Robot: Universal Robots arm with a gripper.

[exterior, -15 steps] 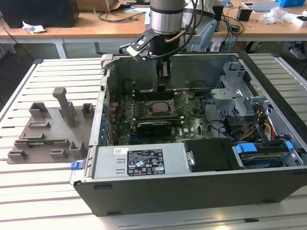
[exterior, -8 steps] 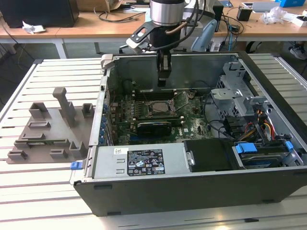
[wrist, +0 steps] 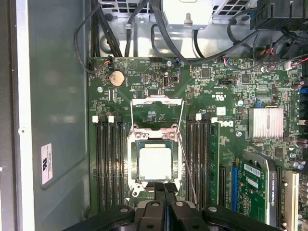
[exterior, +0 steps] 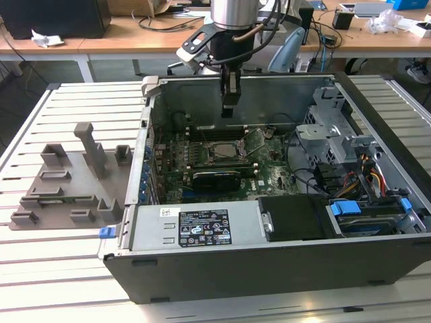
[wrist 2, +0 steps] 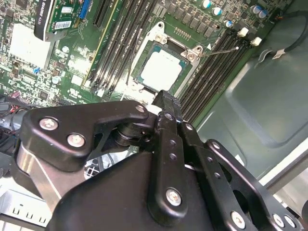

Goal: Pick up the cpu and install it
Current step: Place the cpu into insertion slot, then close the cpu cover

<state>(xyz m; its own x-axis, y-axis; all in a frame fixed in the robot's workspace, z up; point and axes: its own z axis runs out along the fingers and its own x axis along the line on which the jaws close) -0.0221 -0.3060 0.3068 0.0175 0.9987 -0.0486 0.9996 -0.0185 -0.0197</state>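
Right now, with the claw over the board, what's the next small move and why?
Probably lift the claw straight up. It is shut with nothing in it, over the edge of the socket, and the cpu already lies flat in the socket with the load plate swung open.

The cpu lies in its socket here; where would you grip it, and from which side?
Pinch the cpu by two opposite thin edges, coming straight down from above: it lies flat in the socket, bracket swung open, so probably only its rim offers a hold.
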